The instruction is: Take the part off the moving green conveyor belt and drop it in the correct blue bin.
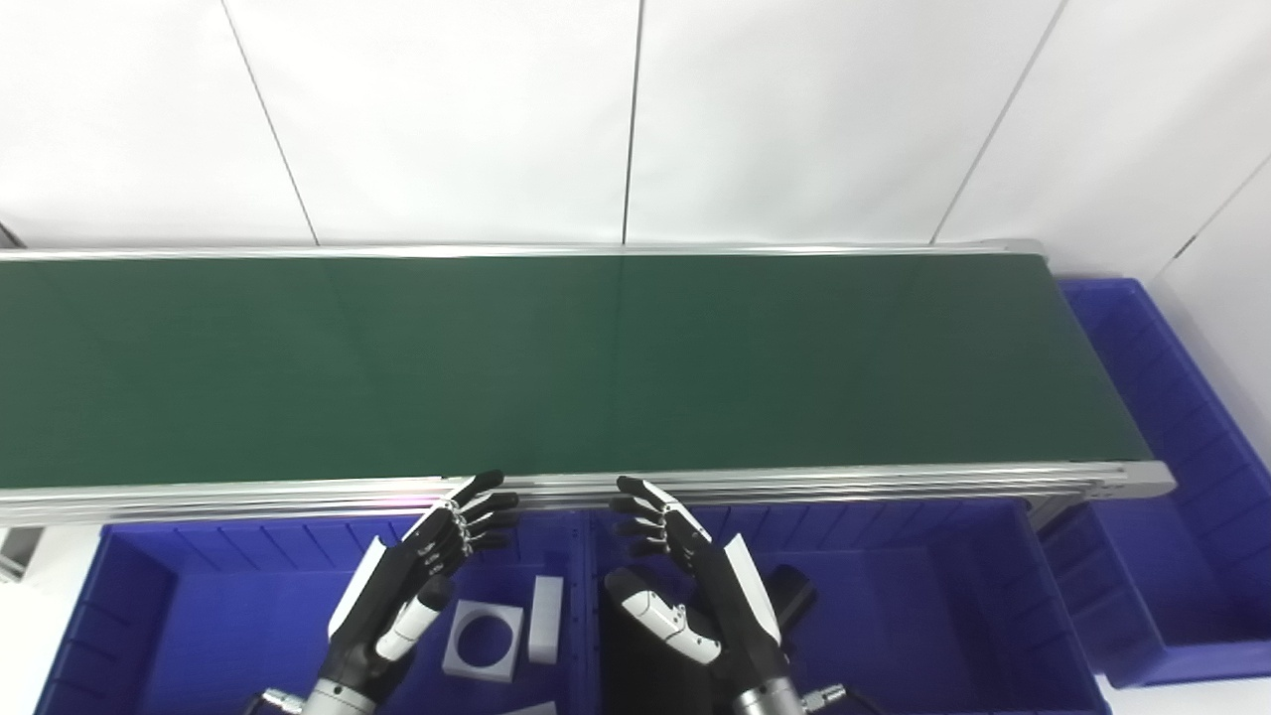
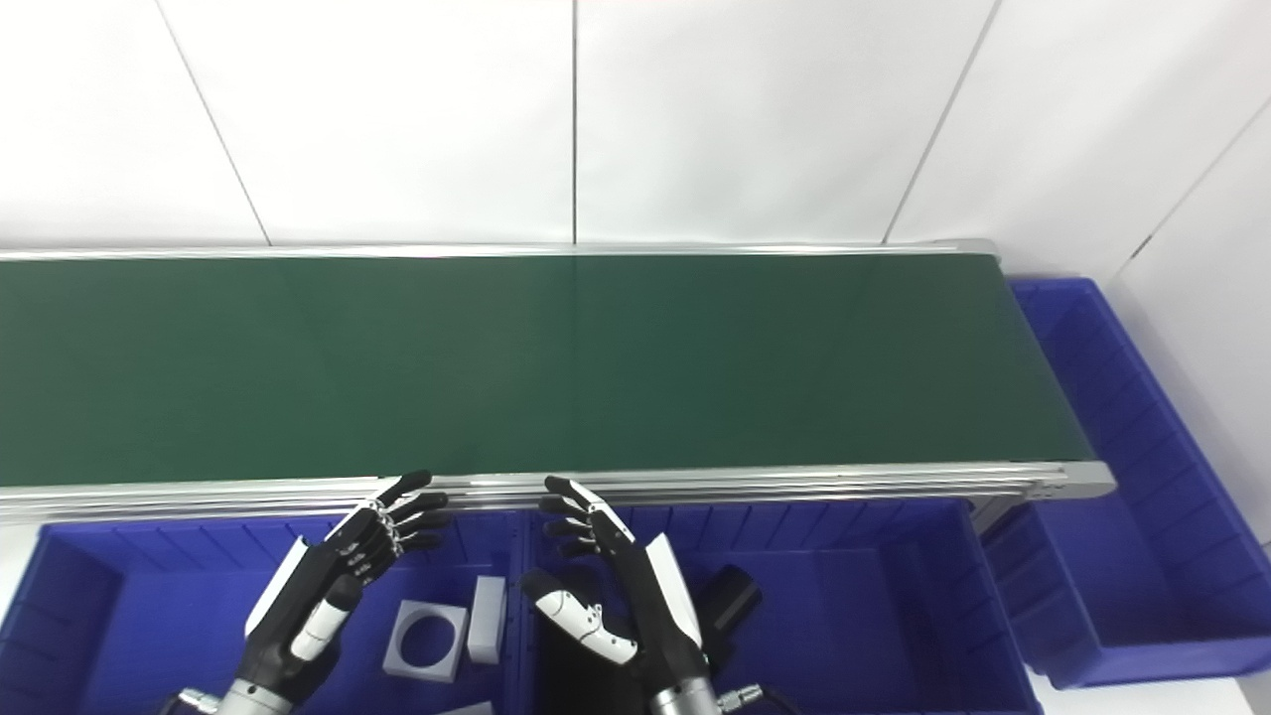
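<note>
The green conveyor belt (image 1: 556,362) runs across the picture and carries no part that I can see. My left hand (image 1: 422,571) hovers open over the left blue bin (image 1: 199,616), fingers spread toward the belt's near rail. My right hand (image 1: 695,581) is also open, holding nothing, above the middle blue bin (image 1: 923,606). A white square part with a round hole (image 1: 484,641) and a white block (image 1: 545,618) lie in the left bin. A black part (image 1: 789,594) lies in the middle bin, partly hidden by my right hand.
A third blue bin (image 1: 1162,467) stands at the belt's right end. The aluminium rail (image 1: 794,484) borders the belt on the near side. White wall panels rise behind the belt.
</note>
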